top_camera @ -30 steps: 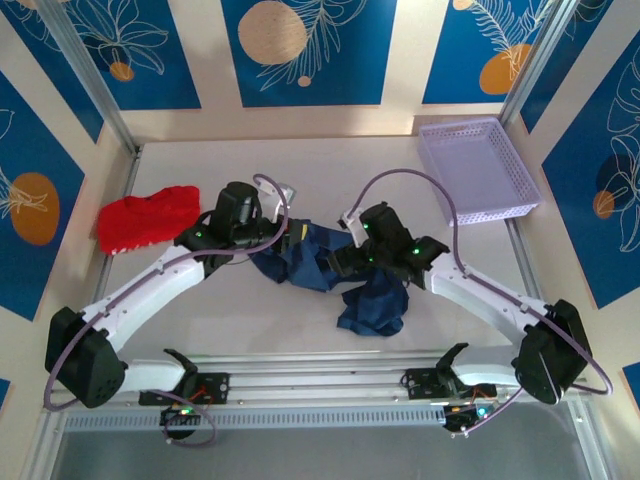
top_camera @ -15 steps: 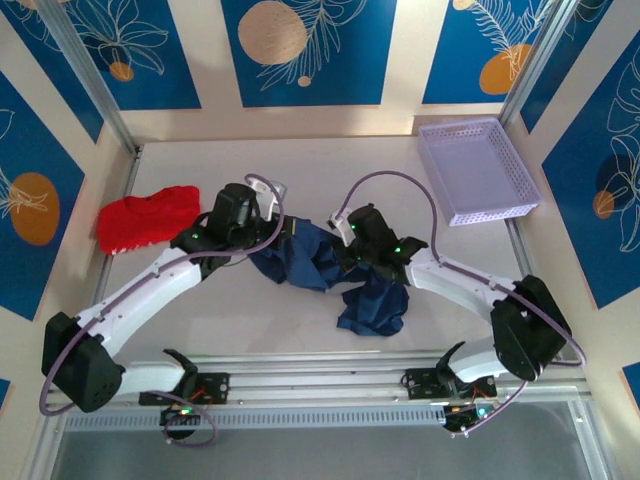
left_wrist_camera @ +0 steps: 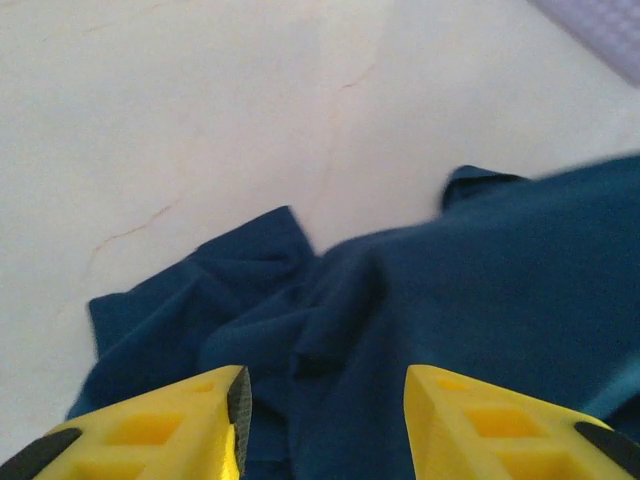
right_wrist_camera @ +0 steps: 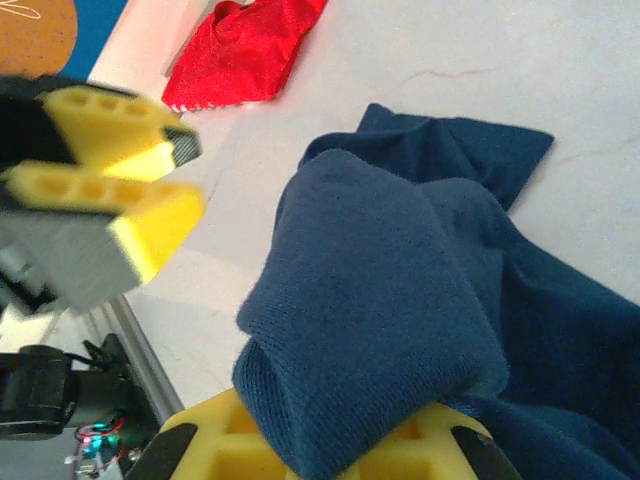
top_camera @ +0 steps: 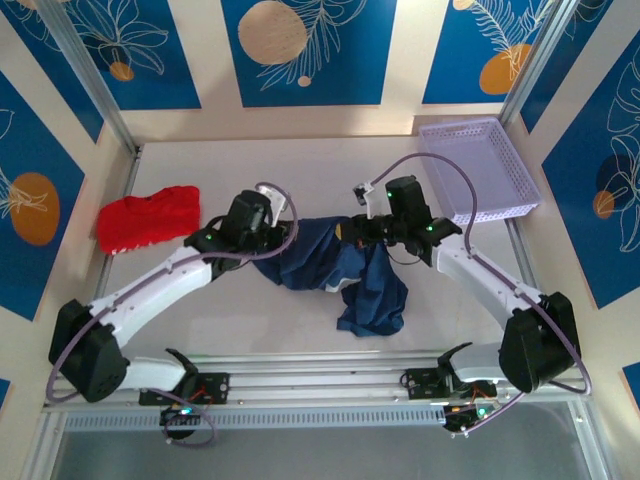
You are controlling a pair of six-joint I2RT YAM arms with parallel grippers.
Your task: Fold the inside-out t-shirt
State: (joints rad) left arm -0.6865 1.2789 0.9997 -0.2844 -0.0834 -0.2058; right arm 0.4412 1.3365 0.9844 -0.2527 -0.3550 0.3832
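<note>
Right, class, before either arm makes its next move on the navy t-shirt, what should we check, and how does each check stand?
1. Right gripper shut on the t-shirt: ok.
2. Left gripper gripping cloth: not ok, jaws apart.
3. T-shirt spread flat: not ok, bunched.
4. Red garment apart from the t-shirt: ok.
5. Basket apart from the t-shirt: ok.
6. Which side of the cloth faces out: cannot tell.
</note>
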